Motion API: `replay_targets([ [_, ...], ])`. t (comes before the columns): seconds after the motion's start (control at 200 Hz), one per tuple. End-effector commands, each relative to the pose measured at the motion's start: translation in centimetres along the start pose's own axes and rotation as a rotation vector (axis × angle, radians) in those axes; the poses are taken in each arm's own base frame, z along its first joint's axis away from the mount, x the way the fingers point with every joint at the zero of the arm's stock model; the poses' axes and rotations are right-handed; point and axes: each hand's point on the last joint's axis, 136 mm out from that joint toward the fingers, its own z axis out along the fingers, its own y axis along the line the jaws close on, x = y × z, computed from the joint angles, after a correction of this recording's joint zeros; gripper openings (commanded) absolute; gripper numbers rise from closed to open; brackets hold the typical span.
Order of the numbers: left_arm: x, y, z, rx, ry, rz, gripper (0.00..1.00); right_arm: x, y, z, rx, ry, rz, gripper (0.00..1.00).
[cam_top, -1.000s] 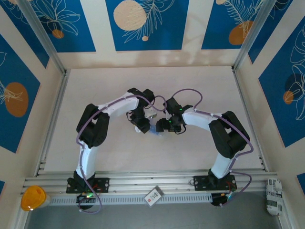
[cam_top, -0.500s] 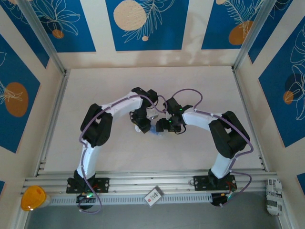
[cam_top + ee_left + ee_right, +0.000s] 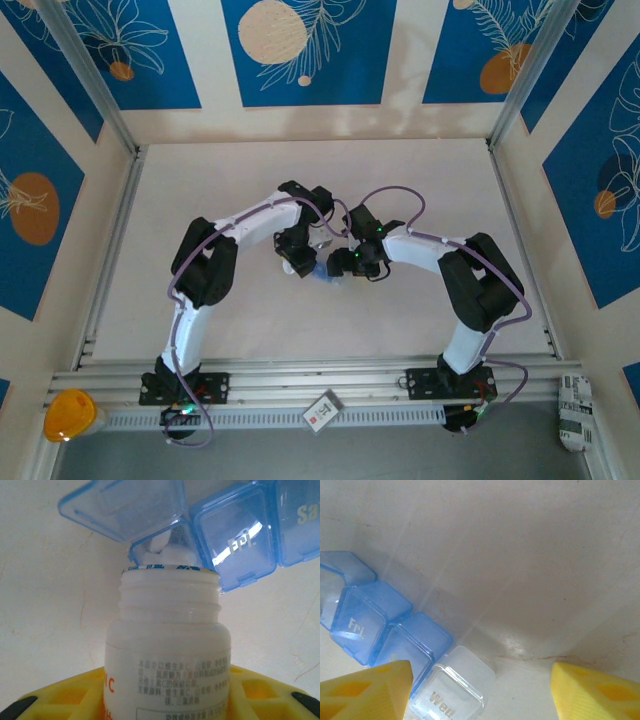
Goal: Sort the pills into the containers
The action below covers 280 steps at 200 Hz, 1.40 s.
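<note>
Yellow-fingered left gripper (image 3: 167, 702): pinching the white bottle (image 3: 167, 645) at its base.
Bottle mouth: uncapped, just short of the blue pill box (image 3: 235, 535), at its open compartment.
Pill (image 3: 159, 542): white, inside that compartment.
Right gripper (image 3: 482, 672): spread, pill box beside one finger.

This is a robot test cell in a lab rather than a home. A bare pale worktop (image 3: 200, 170) is boxed in behind and at both sides by blue wall panels (image 3: 330, 60) printed with white leaves and orange discs. Aluminium framing rails (image 3: 320, 375) run along the worktop's near edge. A left arm (image 3: 200, 275) and a right arm (image 3: 480, 285), both white and black with looped cables, are bolted there side by side.
</note>
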Motion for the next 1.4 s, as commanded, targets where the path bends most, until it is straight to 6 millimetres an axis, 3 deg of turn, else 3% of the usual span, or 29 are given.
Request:
replay_targets([
  [0.0, 0.2, -0.5, 0.6, -0.024, 0.043, 0.060, 0.00, 2.9, -1.4, 2.3, 0.057, 0.097, 0.004, 0.73],
  [0.76, 0.5, -1.1, 1.7, 0.013, -0.024, 0.033, 0.00, 2.9, -1.4, 2.5, 0.061, 0.100, 0.018, 0.73],
  [1.395, -0.4, -0.4, 2.0, 0.036, -0.295, -0.046, 0.00, 3.1, -1.8, 2.7, 0.074, 0.108, 0.045, 0.73],
])
